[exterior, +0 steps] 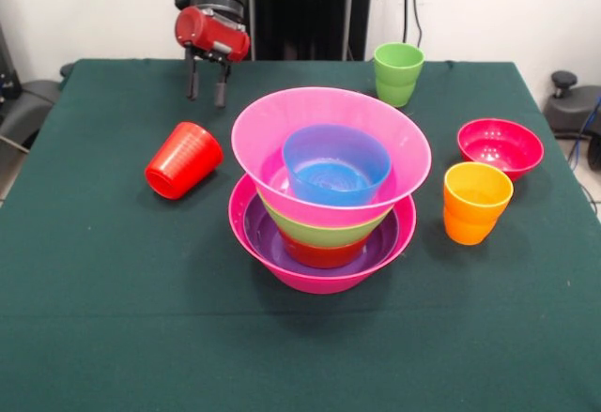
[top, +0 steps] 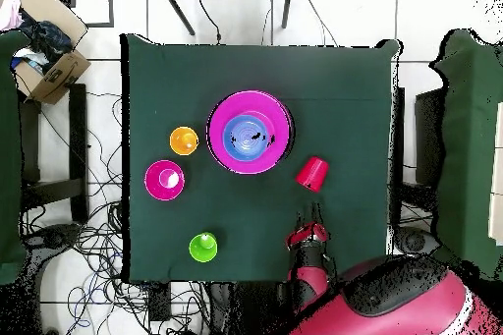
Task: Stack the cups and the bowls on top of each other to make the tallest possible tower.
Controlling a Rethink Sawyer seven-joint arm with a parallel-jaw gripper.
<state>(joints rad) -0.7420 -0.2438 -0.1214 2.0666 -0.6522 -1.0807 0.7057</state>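
The green-clothed table (exterior: 113, 318) is occupied by the tower (exterior: 324, 196), based on a large hot-pink bowl (exterior: 319, 276), with a tipped red cup (exterior: 183, 160) beside it and an upright green cup (exterior: 398, 73), orange cup (exterior: 476, 202) and crimson bowl (exterior: 500, 147) set apart.

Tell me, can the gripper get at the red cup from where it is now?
Probably yes. The gripper hangs open just behind the red cup, with only bare table between them. But the cup lies on its side, so gripping it may be awkward.
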